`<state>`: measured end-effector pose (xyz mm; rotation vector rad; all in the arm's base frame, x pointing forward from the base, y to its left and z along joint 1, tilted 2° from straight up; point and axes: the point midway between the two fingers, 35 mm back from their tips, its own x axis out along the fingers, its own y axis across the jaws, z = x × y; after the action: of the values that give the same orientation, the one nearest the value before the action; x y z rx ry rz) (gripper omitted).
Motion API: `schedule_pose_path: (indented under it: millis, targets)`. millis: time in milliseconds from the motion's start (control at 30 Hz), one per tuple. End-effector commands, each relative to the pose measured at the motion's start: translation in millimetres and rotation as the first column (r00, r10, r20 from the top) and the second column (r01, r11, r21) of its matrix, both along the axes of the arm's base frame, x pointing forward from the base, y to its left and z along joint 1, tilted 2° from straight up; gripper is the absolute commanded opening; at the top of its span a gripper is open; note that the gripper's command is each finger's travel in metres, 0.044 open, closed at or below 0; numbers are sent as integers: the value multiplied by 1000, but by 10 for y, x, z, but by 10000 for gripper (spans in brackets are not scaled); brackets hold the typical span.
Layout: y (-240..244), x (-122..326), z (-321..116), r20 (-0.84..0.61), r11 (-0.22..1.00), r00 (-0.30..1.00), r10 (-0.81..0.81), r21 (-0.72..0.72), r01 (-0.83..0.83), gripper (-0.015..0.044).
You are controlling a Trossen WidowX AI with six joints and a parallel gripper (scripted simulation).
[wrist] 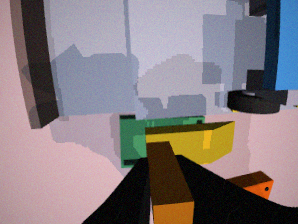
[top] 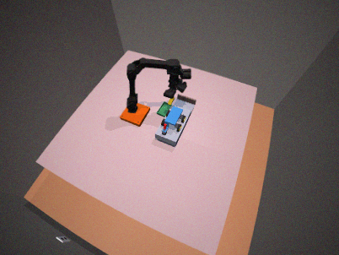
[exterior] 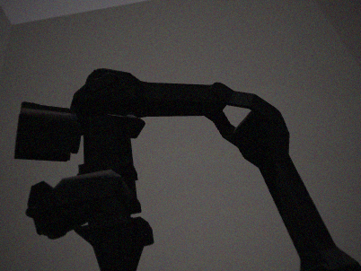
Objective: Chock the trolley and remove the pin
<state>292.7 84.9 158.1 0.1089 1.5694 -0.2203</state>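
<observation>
You have the gripper [top: 171, 97] [exterior: 118, 260] [wrist: 160, 163] nearly closed, its fingers pinching the orange handle [wrist: 172, 205] of the chock [top: 171, 101] [wrist: 195, 142]. The chock is near the far left side of the ramp [top: 169, 138] [wrist: 95, 95], apart from the trolley's wheels; it looks raised, though your exterior view is too dark to confirm that. In the wrist view it partly covers the tray [top: 164, 109] [wrist: 131, 136], which lies just left of the ramp. Your trolley [top: 173, 115] [wrist: 285, 45] stands on the ramp, with the pin [top: 164, 127] upright by its near end. At the ramp's far end you can see the dark end wall [top: 186, 100] [wrist: 31, 60].
</observation>
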Motion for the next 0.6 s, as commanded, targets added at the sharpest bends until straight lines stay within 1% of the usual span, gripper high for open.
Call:
schedule_pose_path:
  millis: [0,200,567]
  targets:
    - [-20,117,2,10,1000,1000,0,-3,0,0]
    - [-26,152,-19,10,1000,1000,0,-3,0,0]
    - [-29,168,-288,11,1000,1000,0,-3,0,0]
